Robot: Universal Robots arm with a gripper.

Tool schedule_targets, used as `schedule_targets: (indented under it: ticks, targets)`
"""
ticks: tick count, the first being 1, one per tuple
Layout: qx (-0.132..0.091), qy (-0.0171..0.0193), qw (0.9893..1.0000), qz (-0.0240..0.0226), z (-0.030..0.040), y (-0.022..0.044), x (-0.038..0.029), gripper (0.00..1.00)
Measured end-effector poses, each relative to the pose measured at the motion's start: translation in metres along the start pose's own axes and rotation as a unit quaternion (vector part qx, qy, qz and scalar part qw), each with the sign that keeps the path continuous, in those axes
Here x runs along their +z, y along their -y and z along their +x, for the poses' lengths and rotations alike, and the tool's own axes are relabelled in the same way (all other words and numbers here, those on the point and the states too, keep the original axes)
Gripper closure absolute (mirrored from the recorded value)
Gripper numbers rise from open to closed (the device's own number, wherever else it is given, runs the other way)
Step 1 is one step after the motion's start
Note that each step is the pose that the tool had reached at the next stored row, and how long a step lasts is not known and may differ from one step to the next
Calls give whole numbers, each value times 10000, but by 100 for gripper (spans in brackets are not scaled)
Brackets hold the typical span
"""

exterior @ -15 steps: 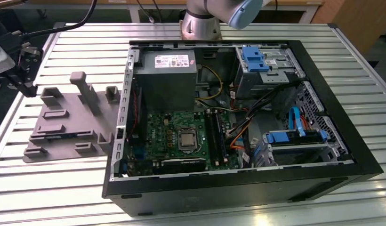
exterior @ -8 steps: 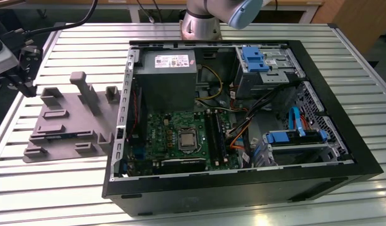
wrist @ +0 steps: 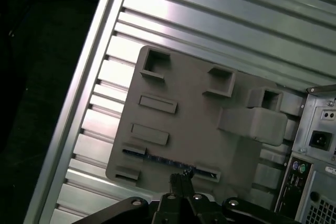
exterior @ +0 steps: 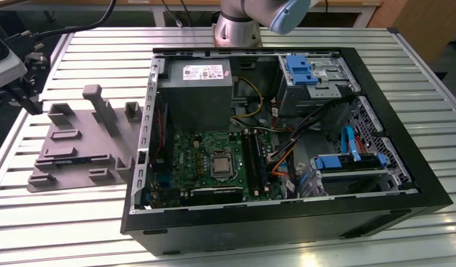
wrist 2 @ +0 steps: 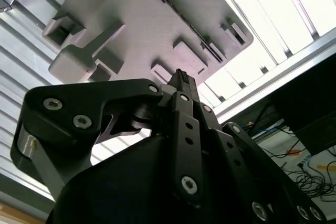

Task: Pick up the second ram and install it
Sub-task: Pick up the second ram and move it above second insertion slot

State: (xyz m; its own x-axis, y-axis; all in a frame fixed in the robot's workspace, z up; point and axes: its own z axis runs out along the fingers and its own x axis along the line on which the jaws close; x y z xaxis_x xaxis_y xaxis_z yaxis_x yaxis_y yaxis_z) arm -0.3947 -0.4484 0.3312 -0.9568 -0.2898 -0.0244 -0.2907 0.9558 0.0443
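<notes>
Progress: early | long dark flat ram stick (wrist: 157,157) is being cradled in grey moulded holder (wrist: 210,114) | claw (wrist: 181,176), tips together and empty, is being poised above holder | grasp, install outstanding

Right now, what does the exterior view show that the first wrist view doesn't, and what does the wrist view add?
Exterior view: the inside of the open black computer case, with its green motherboard, grey metal power supply box and blue plastic drive brackets.
First wrist view: the second ram, a long thin dark memory stick, sitting edge-up across the grey moulded fixture plate, plus the case's grey rear panel with its sockets.
Both: that fixture plate lying on the ribbed aluminium table beside the case.
</notes>
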Motion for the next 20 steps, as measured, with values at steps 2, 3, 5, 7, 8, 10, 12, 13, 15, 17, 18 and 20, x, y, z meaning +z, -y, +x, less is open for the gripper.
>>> schedule_targets:
  ticks: [2, 3, 5, 7, 8, 10, 12, 13, 15, 17, 18, 20]
  targets:
    - [-86, -3, 10000, -2, 0, 0, 1, 89]
    - [-126, -5, 9999, -3, 0, 0, 0, 89]
    - [-210, -9, 9998, -5, 0, 0, 0, 89]
    - [-286, -12, 9996, -7, 0, 0, 0, 89]
    - [-324, -14, 9995, -8, 0, 0, 0, 89]
    - [-405, -18, 9992, -10, 0, 0, 1, 89]
    - [-485, -21, 9988, -12, 0, 0, 1, 89]
    - [-528, -23, 9986, -13, 0, 0, 1, 89]
    - [-609, -27, 9981, -15, 0, 0, 1, 89]
    - [-696, -31, 9976, -17, 0, 0, 1, 89]
    - [-736, -32, 9973, -18, 0, 0, 1, 89]
    - [-817, -36, 9966, -20, 0, 0, 1, 89]
